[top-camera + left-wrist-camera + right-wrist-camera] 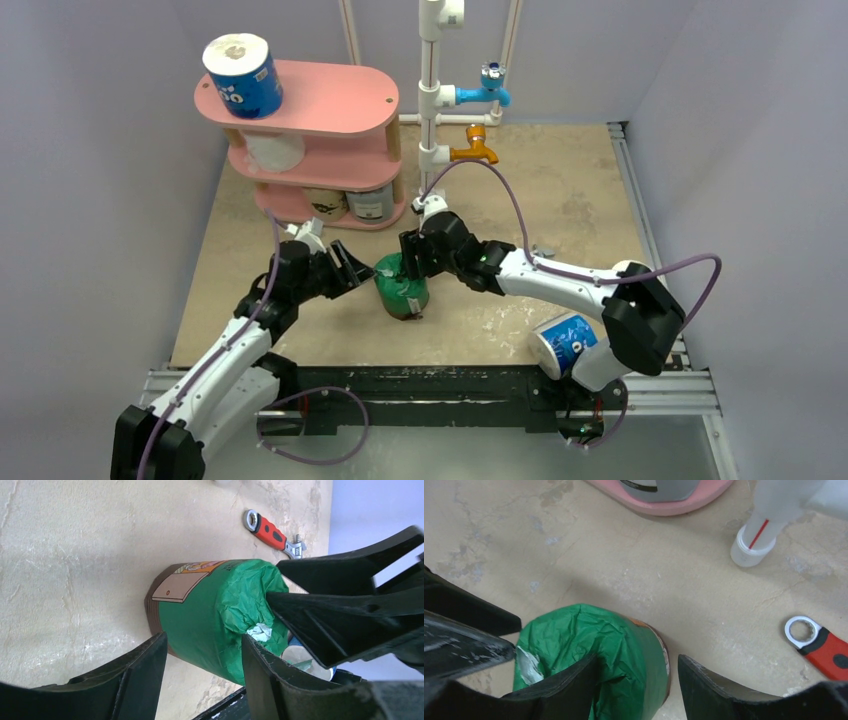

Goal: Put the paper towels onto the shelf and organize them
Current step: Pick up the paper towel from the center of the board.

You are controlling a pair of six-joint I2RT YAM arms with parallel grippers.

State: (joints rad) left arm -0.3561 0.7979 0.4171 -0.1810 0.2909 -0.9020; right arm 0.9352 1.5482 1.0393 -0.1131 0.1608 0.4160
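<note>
Top external view puts the green roll [402, 288] upright in the middle of the worktop [560, 200], well short of the pink shelf [330, 95], with both arms meeting over it. The right end effector [638, 661] stands open astride the roll's wall. One finger sits in the crumpled core end and the other is outside, with a sliver of worktop showing between it and the roll. The left end effector [204, 640] is also open, its tips just beside the roll; whether they touch I cannot tell.

To pick well, I judge the right should close gently so the torn wrapper holds, the left should back clear, and the lift should go straight up before heading for bare board beside the blue roll [243, 75]. That roll's white lettering is too small to read, as is the green roll's beige label panel.
</note>
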